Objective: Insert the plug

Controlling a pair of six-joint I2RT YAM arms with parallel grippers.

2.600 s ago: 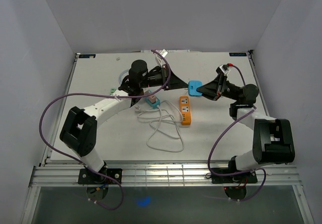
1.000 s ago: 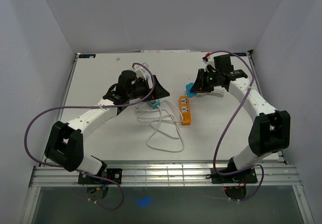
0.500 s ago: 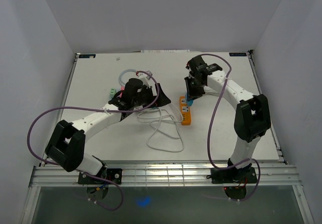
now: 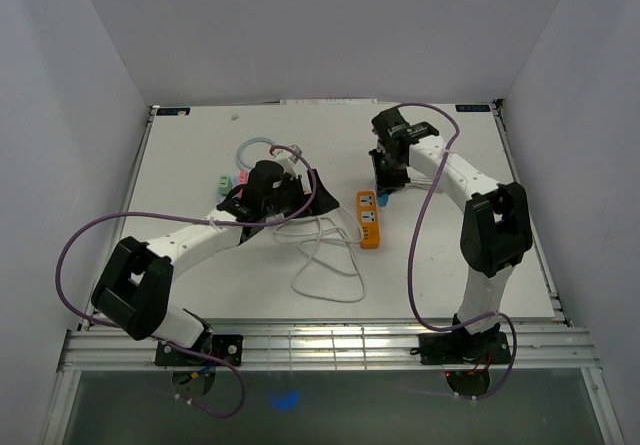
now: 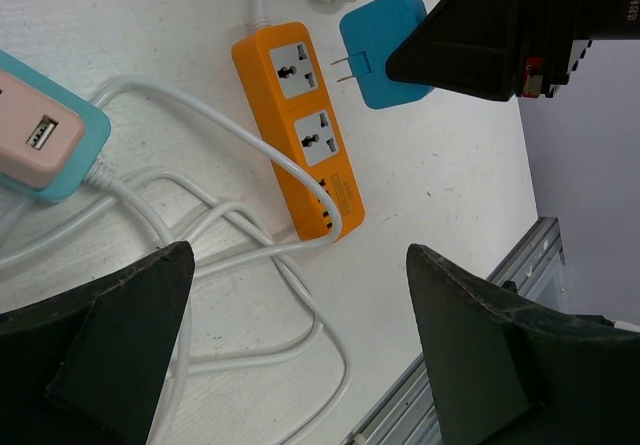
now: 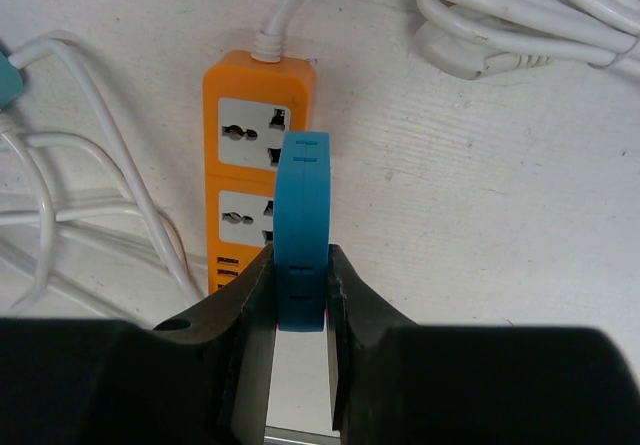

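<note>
The top view looks down from high behind both arm bases over the whole tabletop [image 4: 250,285]. Each wrist view looks down from close, the right past the right hand [image 6: 300,277]. All three share the orange power strip [image 4: 369,220]; both wrist views share the blue plug [image 5: 385,35]

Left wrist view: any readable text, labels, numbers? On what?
Nothing reads in full.
White lettering on the right arm's black housing: cut off by the frame edge, unreadable.
Faint print on the orange power strip, near its USB end: too small to read.
No marking visible on the blue plug.
</note>
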